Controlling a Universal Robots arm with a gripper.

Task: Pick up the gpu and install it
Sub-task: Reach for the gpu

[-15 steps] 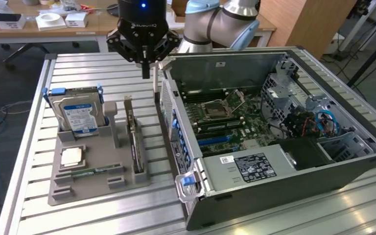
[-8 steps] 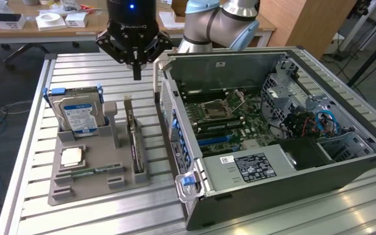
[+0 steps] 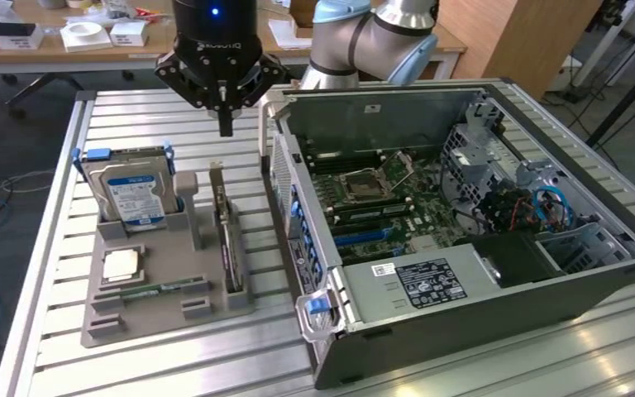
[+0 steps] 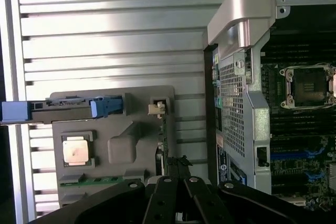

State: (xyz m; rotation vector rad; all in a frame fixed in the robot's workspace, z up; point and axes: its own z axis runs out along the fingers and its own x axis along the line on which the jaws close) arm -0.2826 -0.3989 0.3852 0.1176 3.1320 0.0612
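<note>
Edgewise, thin dark gpu (image 3: 229,248), standing upright in gray tray (image 3: 152,318)

Table (image 3: 130,372): ribbed aluminium slats, matt silver. Holder tray (image 3: 163,318): grey plastic, matt, slightly grainy. Hard drive (image 3: 130,194): bare silver metal, glossy blue-white label, blue plastic side rails. CPU (image 3: 122,263): dull satin metal lid. Memory stick (image 3: 163,289): green circuit board. gpu (image 3: 229,248): dark board seen edge-on, probably matt; thin metal bracket at one end. Computer case (image 3: 494,331): dark matt paint outside, bare sheet steel inside, perforated grille on the wall at the exterior view's left. Gripper (image 3: 226,128): black, smooth, semi-gloss. Arm (image 3: 346,50): silver metal, light-blue plastic caps.
</note>
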